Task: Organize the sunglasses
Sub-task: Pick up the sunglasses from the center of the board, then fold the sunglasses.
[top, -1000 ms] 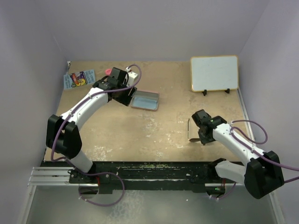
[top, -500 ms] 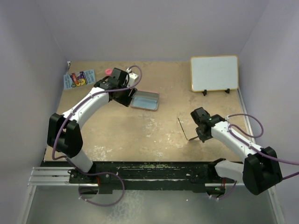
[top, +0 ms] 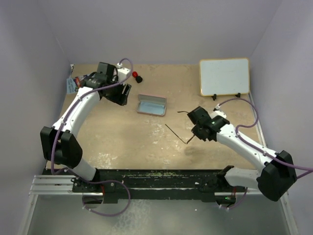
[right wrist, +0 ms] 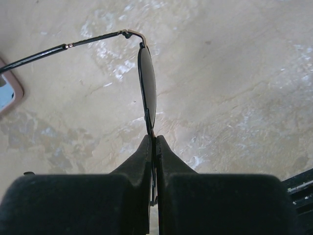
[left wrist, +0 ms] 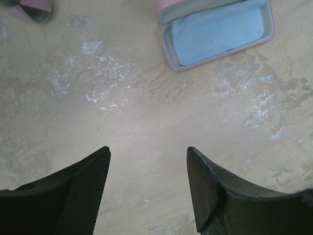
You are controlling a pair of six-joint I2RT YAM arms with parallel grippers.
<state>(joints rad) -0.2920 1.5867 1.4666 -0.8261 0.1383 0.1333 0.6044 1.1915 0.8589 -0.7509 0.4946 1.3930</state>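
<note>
The sunglasses point(right wrist: 147, 83) hang edge-on from my right gripper point(right wrist: 153, 139), which is shut on the thin dark frame at the lens rim. One slim temple arm point(right wrist: 63, 48) reaches left toward the case corner. From above, the right gripper point(top: 195, 131) holds them over the table's middle right, a temple arm point(top: 175, 133) pointing left. The open pink case point(top: 150, 114) lies left of it with a light-blue cloth point(left wrist: 220, 29) inside. My left gripper point(left wrist: 148, 149) is open over bare table, back left of the case point(left wrist: 166, 46).
A white board point(top: 224, 77) stands on an easel at the back right. A small red object point(top: 138, 78) lies at the back. A colourful packet point(top: 71, 84) sits in the back left corner. A black rail point(top: 156, 178) runs along the near edge.
My right gripper has shut on the sunglasses, lifted them and carried them left toward the case. The left arm has swung back and left, away from the case.
</note>
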